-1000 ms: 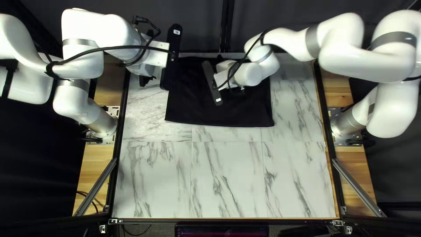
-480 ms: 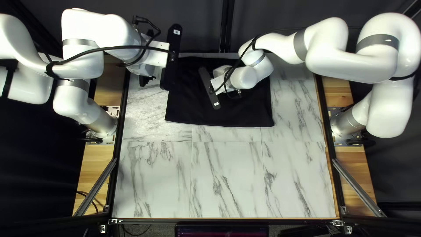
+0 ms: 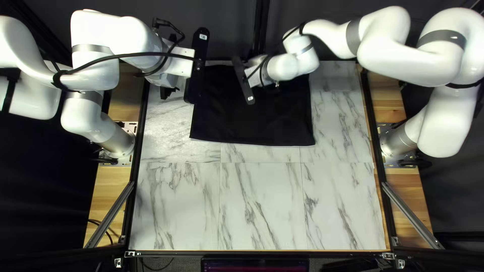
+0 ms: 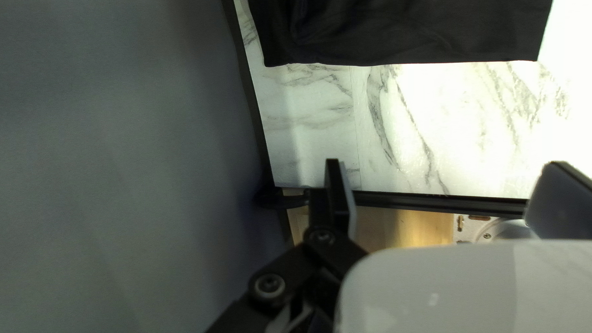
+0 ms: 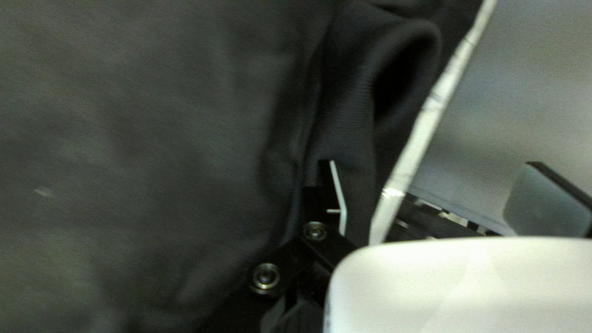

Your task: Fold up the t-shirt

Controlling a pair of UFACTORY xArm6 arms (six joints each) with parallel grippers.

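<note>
1. T-shirt (image 3: pixel 252 126), black, lies on the far half of the worktop (image 3: pixel 262 201).
2. We hold our left gripper (image 3: pixel 168 92) spread wide, off the cloth.
3. Our right gripper (image 3: pixel 253 75) is spread too, near a raised fold (image 5: pixel 354 80).

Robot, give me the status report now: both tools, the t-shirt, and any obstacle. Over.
Left tool open, empty. Right tool open. T-shirt lying on far half of table. Right arm reaches over it, hiding part.
</note>
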